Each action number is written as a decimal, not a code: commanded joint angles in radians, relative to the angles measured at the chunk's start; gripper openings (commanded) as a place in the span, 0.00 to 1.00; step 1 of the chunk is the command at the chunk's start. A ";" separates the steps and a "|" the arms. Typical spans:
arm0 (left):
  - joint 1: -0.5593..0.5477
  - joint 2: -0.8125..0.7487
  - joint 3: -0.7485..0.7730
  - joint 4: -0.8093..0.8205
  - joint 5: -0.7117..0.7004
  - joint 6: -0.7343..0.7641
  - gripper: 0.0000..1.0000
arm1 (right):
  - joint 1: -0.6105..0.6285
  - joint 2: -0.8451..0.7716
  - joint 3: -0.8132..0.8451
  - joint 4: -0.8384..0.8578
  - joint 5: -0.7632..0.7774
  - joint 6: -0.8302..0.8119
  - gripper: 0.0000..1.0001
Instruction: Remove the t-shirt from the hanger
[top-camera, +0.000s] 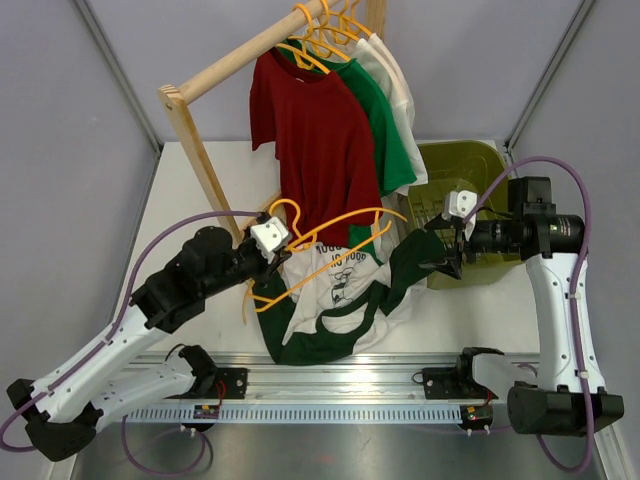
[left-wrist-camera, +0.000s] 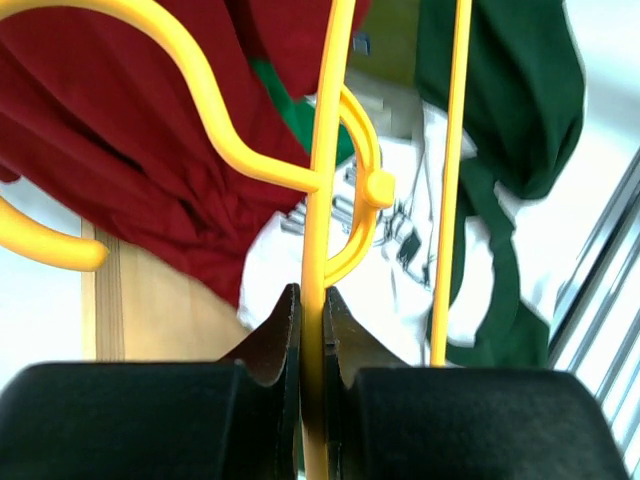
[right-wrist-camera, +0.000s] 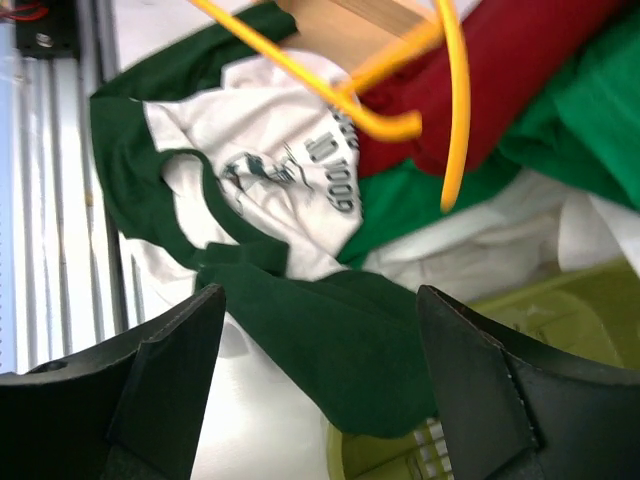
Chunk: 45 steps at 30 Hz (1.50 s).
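Top external view, t-shirt: I see it crumpled on the table between the two arms, white chest and dark print facing up and green sleeves spread to either side.
Hanger: it is tilted over the shirt with its hook towards the rack. As far as I can tell, neither end sits inside the collar or a sleeve.
Right wrist view, hanger tip: one end hangs bare in the air above the print. I therefore judge the shirt to be off the hanger, or very nearly.
Left gripper: the jaws are clamped on the hanger's thin bar, close to the hook. This grip lets me lift the frame clear while the cloth stays down.
Right gripper: the jaws are spread wide with nothing between them. It hovers well above the dark green sleeve at the shirt's right side, where it could pin or pull the fabric if it comes down and catches.
Bin: an olive-green container beside the right gripper, with the sleeve reaching its near edge.
Rack: a wooden rail behind, carrying a red tee, an all-green tee and a white shirt on similar hangers.
Risk: the raised hanger is close to the red tee's hem and may snag it.
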 joint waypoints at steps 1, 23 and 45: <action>-0.019 -0.014 0.031 -0.069 -0.049 0.111 0.00 | 0.073 -0.028 0.068 -0.322 -0.028 0.018 0.84; -0.247 0.098 0.044 0.051 -0.157 0.398 0.00 | 0.518 0.158 0.076 0.117 0.228 0.531 0.80; -0.247 -0.032 -0.013 0.064 -0.111 0.361 0.00 | 0.516 0.245 0.158 -0.090 0.005 0.226 0.52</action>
